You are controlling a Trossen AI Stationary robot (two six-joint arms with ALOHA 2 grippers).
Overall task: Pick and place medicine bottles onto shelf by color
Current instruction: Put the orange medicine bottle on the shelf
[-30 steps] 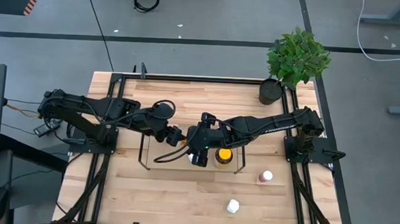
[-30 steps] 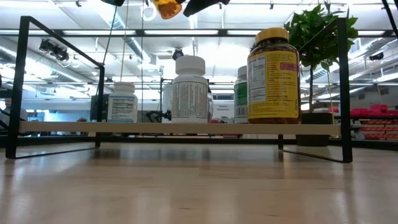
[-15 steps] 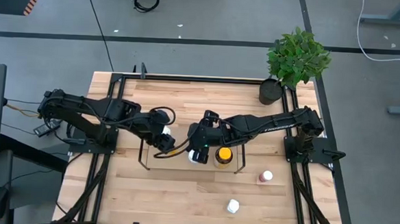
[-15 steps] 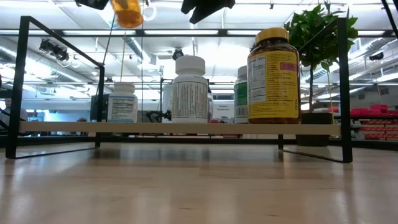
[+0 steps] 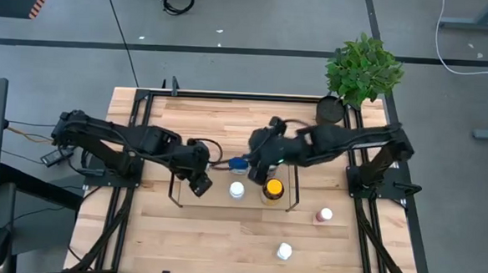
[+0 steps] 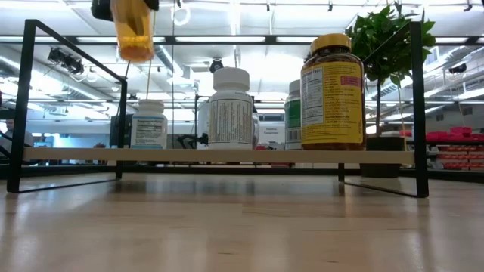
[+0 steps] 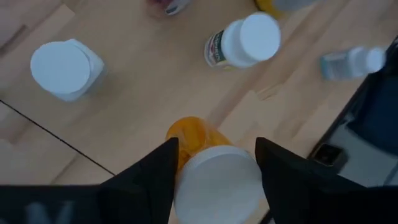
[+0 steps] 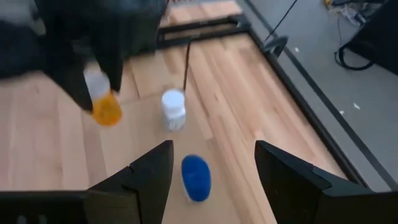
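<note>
My left gripper is shut on a small orange bottle with a white cap, over the left part of the shelf. The shelf carries a white-capped bottle, a large amber bottle with a yellow cap, a blue-capped bottle and others, all standing upright on their bases except the blue-capped one, which lies on its side. My right gripper is open and empty, over the shelf's far side, above the blue-capped bottle. My left gripper pinches the orange bottle's white-capped top end between its two fingers. The fingers come from above, pointing down. The bottle hangs upright below them, its orange body clear of the shelf board.
Two loose white-capped bottles lie on the table near the front right. A potted plant stands at the far right corner. A black frame edges the table.
My left gripper has carried the orange bottle toward the table's left edge and lower, away from my right gripper. The bottle, which sat tilted before, now hangs upright. My right gripper has drawn back toward the far edge.
</note>
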